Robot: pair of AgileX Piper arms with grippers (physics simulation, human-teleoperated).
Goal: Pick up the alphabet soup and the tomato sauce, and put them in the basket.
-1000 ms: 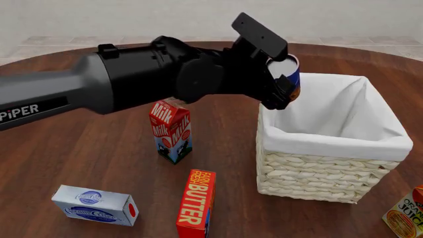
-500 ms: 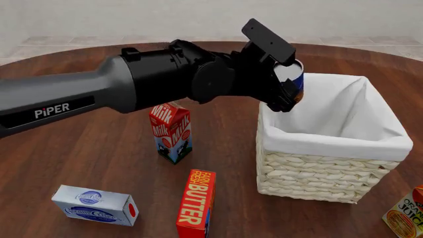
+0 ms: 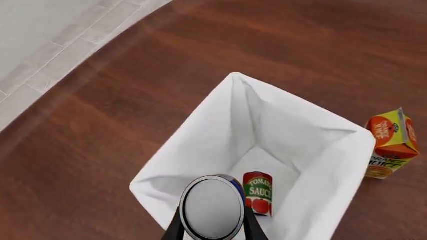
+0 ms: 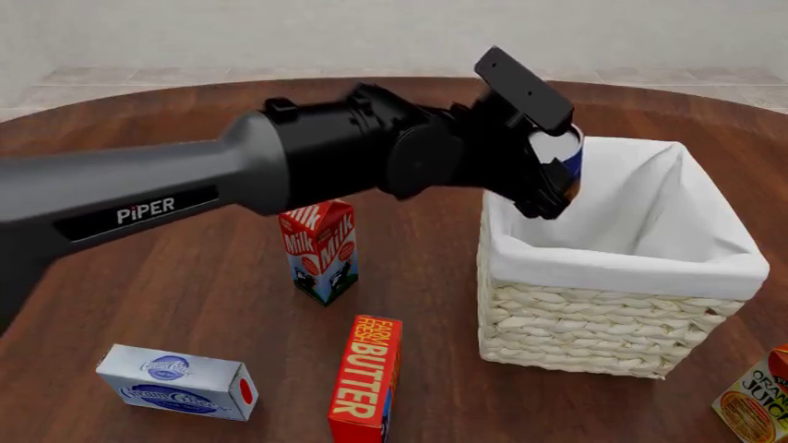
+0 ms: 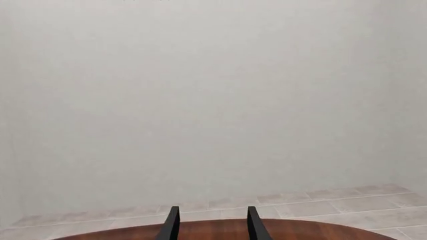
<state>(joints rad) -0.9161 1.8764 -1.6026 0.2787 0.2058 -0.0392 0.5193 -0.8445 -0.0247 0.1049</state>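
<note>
Left gripper (image 4: 556,185) largely masks the alphabet soup (image 4: 570,159); label unreadable. Orange juice carton (image 4: 754,399) cropped at the front view's edge. Tomato sauce (image 3: 257,193) unseen from front.

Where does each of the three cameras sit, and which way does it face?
Front view: fixed behind the arms, looking down at the table; left arm shows.
Left wrist view: above the basket, facing down; jaws hold the soup can.
Right wrist view: faces the wall; open jaws show.
Front and left wrist views share the basket, the soup can and the juice carton.

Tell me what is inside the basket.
One tomato sauce can lies on its side on the basket floor. The left gripper holds the alphabet soup above it, covering part of the floor.
</note>
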